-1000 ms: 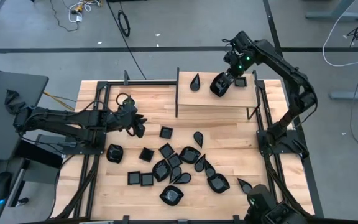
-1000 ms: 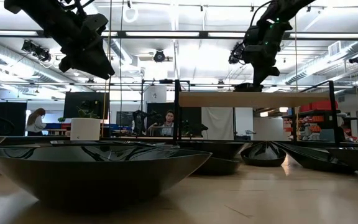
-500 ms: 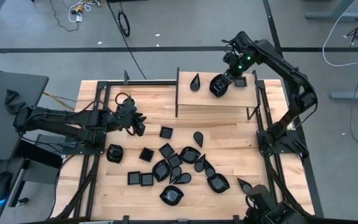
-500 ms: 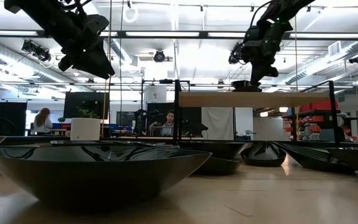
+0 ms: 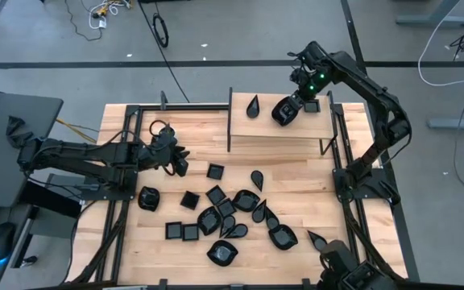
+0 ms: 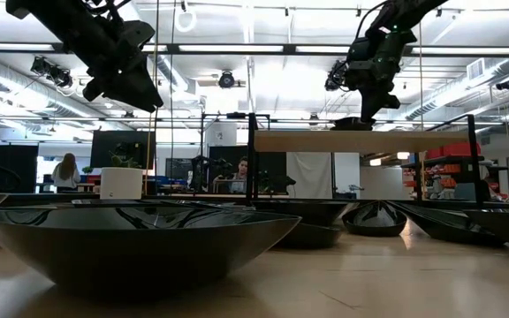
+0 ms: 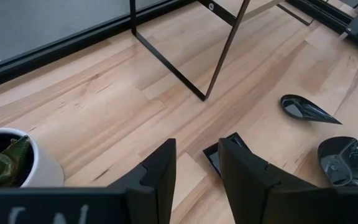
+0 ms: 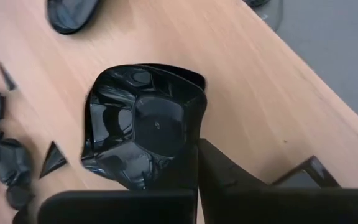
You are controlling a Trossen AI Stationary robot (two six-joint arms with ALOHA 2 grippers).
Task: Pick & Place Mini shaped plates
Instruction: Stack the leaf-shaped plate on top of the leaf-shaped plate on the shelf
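- The right arm reaches from its base at the right edge of the high view, bends up and back leftward, and ends with the right hand (image 5: 287,109) over the raised wooden shelf (image 5: 276,129) in the upper middle of the frame.
- The right hand is clamped on the rim of a rounded black dish (image 8: 143,134); in the right wrist view the dish's hollow faces the camera and its gripped edge disappears between the dark fingers (image 8: 229,180).
- In the low view this hand (image 6: 365,104) hangs at upper right, just above the shelf top, with the dish low against the board; whether it touches the board cannot be told.
- Two more plates lie on the shelf: a teardrop dish (image 5: 253,105) to the left of the hand, its long axis near vertical in the frame with the tip toward the top, and a small square dish (image 5: 312,105) just right of the hand.
- The left arm stretches across from the left edge of the high view, roughly level, and the left hand (image 5: 177,161) hovers at centre left over the wooden surface (image 5: 312,173).
- Its fingers (image 7: 160,171) stand apart with nothing between them; beyond them lie a square plate (image 7: 219,152) and a teardrop plate (image 7: 306,109), its tip toward the right of the left wrist frame.
- The remaining mini shaped plates (image 5: 232,213) are scattered in a loose cluster across the lower middle of the high view.
- A white pot with a green plant (image 7: 8,158) sits at the lower left of the left wrist view.
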